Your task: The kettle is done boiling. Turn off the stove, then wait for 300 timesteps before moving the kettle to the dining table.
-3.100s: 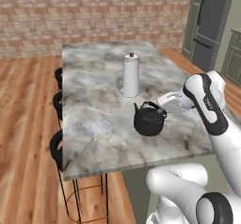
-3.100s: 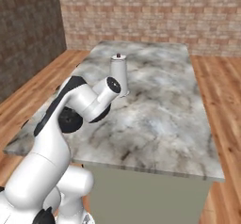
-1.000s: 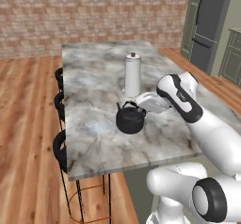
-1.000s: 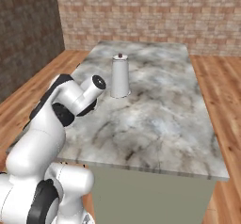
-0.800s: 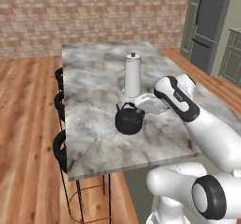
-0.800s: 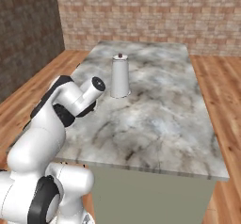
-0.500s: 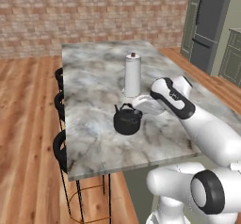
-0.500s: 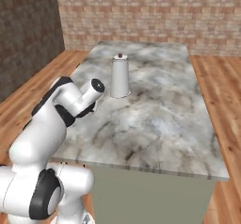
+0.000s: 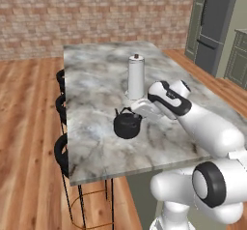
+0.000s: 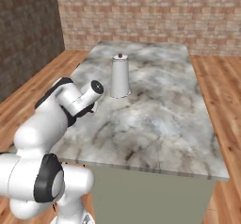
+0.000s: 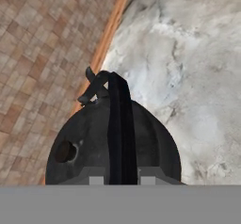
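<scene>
The small black kettle (image 9: 127, 124) sits low over the dining table (image 9: 96, 79), near the middle of its marble top; I cannot tell whether it touches the stone. My gripper (image 9: 136, 109) reaches in from the right and is shut on the kettle's arched handle. In the hand view the kettle (image 11: 84, 143) lies right below my gripper (image 11: 122, 180), with the handle running straight between the two fingertips and the spout pointing away. Beyond it are the dining table (image 11: 188, 77) and the wooden floor past its edge. The stove is out of view.
A tall white canister (image 9: 136, 77) stands just behind the kettle, also seen as the canister (image 10: 120, 77) beside my arm. Black stools (image 9: 61, 149) line the table's left side. Grey-green cabinets (image 9: 212, 26) stand at the far right, with a brick wall behind.
My gripper has carried the kettle a little leftward across the table. The canister has stayed put.
</scene>
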